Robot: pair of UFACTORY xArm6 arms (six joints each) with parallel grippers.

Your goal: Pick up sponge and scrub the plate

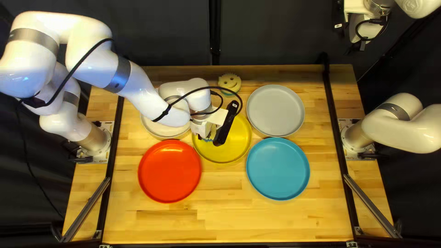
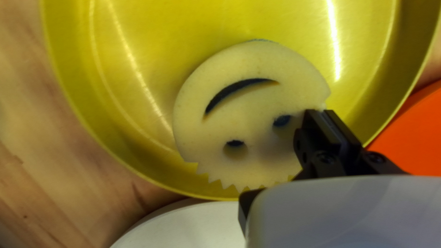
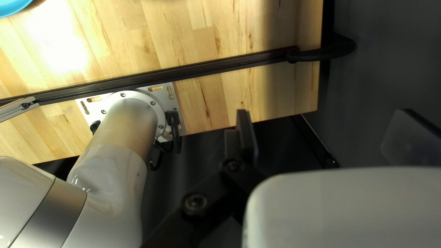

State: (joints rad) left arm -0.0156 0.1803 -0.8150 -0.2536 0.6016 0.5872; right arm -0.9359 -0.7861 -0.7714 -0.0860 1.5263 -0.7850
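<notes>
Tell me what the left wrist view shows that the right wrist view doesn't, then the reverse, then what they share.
Only the left wrist view: the smiley-faced sponge within the yellow plate, part of the red plate, part of the white plate, and my left gripper.

Only the right wrist view: a sliver of the blue plate, my right arm's base, the dark rail and my right gripper, open.

Both: the wooden tabletop.
</notes>
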